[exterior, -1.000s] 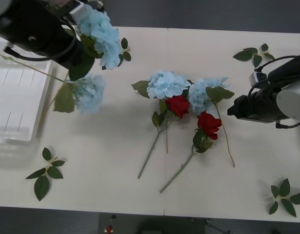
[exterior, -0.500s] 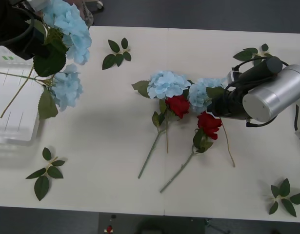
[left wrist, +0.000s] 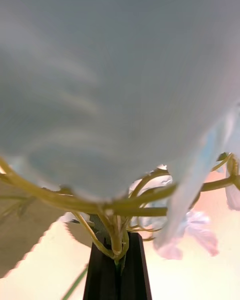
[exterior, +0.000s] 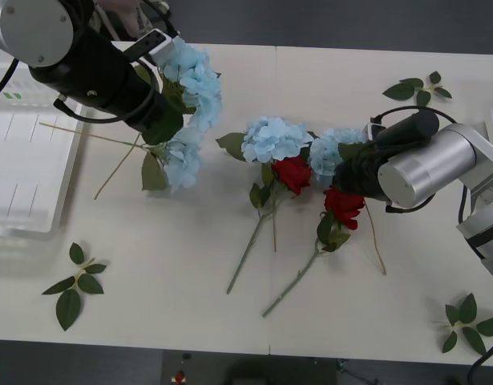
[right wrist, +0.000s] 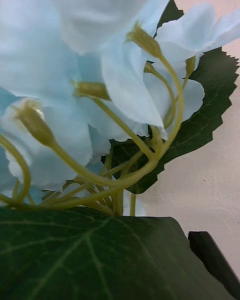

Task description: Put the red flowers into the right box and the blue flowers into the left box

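While the left gripper [left wrist: 118, 275] is clamped on the stems of two blue flowers [exterior: 190, 112] above the table's left half, near the left box [exterior: 26, 172], the right gripper is mostly open, though whether it is closing cannot be told. It hovers at the central pile. Blooms are light and soft; grip stems below heads.

Silver-capped black arms, black fingers [left wrist: 117, 272]

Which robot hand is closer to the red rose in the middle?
The right gripper. It sits just beside the middle red rose, at a blue flower. The left gripper is farther off near the white tray, holding two blue flowers.
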Tool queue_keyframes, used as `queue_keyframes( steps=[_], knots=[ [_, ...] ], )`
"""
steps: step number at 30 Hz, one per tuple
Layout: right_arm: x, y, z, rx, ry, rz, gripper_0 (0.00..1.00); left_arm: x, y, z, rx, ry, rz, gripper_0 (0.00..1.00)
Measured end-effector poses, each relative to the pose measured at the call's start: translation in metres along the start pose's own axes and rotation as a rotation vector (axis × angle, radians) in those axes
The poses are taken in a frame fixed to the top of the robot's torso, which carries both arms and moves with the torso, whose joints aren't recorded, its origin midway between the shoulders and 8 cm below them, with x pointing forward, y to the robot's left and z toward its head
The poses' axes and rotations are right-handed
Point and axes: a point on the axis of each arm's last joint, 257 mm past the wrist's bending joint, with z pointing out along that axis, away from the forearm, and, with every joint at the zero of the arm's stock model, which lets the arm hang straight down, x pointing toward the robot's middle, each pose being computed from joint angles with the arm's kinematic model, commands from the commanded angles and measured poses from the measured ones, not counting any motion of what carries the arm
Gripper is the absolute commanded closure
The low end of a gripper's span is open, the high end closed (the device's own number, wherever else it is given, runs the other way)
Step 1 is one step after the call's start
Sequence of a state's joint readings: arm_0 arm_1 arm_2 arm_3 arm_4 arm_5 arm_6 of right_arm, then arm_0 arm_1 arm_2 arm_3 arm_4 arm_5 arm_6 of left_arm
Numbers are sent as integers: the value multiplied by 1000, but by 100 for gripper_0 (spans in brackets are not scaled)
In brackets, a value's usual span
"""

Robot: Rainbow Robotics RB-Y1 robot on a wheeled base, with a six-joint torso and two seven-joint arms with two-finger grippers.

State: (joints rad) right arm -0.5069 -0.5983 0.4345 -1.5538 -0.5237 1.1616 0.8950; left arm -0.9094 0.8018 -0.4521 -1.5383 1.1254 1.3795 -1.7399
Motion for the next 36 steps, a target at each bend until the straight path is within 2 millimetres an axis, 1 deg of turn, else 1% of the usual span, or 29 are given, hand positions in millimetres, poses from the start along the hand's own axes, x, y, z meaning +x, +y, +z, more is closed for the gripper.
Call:
queue_keyframes(
  steps=[1, 2, 3, 4, 5, 7, 11, 14, 15, 16, 19, 21, 25, 27, 30, 32, 34, 36],
  knots=[
    [-1, 0, 0, 1, -3, -1, 44, 2, -1, 2, -1, 6, 3, 27],
    [-1, -1, 0, 4, -4, -2, 49, 2, 0, 2, -2, 6, 3, 11],
    [-1, -2, 0, 5, -6, -3, 55, 1, 1, 1, -2, 4, 0, 2],
    [-2, -1, 1, 3, -10, -3, 62, 0, 2, -1, -4, -1, -4, 0],
    [-4, -1, 2, -2, -17, -2, 68, -1, 5, -2, -6, -6, -11, 0],
    [-7, -2, 4, -6, -28, -8, 77, -1, 11, -4, -10, -12, -31, 0],
    [-7, -13, 9, 20, -30, -60, 82, 3, 22, -5, -1, -12, -86, 0],
    [-12, -13, 12, 10, -51, -54, 91, 5, 31, -7, 11, -21, -137, 0],
    [-12, -14, 13, 10, -52, -52, 97, 5, 33, -8, 17, -26, -154, 0],
    [-12, -16, 14, 12, -52, -51, 100, 5, 35, -9, 29, -33, -175, 0],
    [-11, -22, 18, 21, -50, -69, 100, -2, 36, -10, 87, -82, -253, 0],
    [-11, -27, 21, 28, -47, -73, 100, -3, 43, -6, 104, -106, -305, 0],
    [-14, -30, 22, 36, -48, -79, 100, 8, 65, 2, 86, -115, -388, 0],
    [-21, -26, 20, 30, -56, -79, 100, 17, 80, 5, 36, -105, -371, 0],
    [-34, -13, 11, -31, -55, -35, 100, 23, 102, 7, -64, -91, -213, 0],
    [-48, -5, -2, -95, -53, -8, 100, 24, 114, 9, -123, -88, -110, 0],
    [-65, 0, -22, -179, -57, -36, 100, 24, 128, 13, -193, -85, -61, 0],
    [-81, 3, -47, -268, -73, -103, 100, 24, 139, 18, -257, -87, -15, 0]
  ],
)
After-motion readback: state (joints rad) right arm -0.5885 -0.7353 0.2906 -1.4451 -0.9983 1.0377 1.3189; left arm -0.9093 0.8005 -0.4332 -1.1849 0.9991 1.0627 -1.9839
